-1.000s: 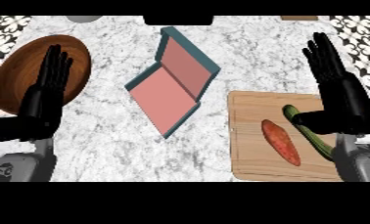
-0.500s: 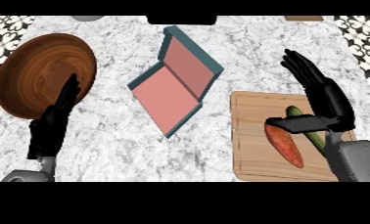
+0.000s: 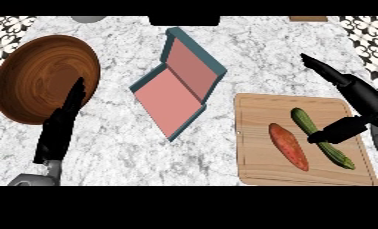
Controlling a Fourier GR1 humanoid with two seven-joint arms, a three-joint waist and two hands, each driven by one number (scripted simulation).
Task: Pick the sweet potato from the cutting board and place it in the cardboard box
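Observation:
An orange sweet potato (image 3: pixel 289 146) lies on the wooden cutting board (image 3: pixel 258 113) at the lower right, beside a green cucumber (image 3: pixel 304 119). My right hand (image 3: pixel 347 85) is open above the board's right side, fingers stretched up-left and thumb (image 3: pixel 336 131) lying over the cucumber; it is apart from the sweet potato. The open box (image 3: pixel 177 90), teal outside and pink inside, lies in the middle of the counter. My left hand (image 3: pixel 61 123) is open, edge-on at the lower left.
A brown wooden bowl (image 3: pixel 43 78) sits at the left edge, just behind my left hand. A grey object (image 3: pixel 88 19) and a wooden item (image 3: pixel 308 18) show at the counter's far edge. Patterned tiles fill the top corners.
My right hand has shifted right over the cutting board and turned, its thumb now over the cucumber. My left hand has dropped lower and turned edge-on.

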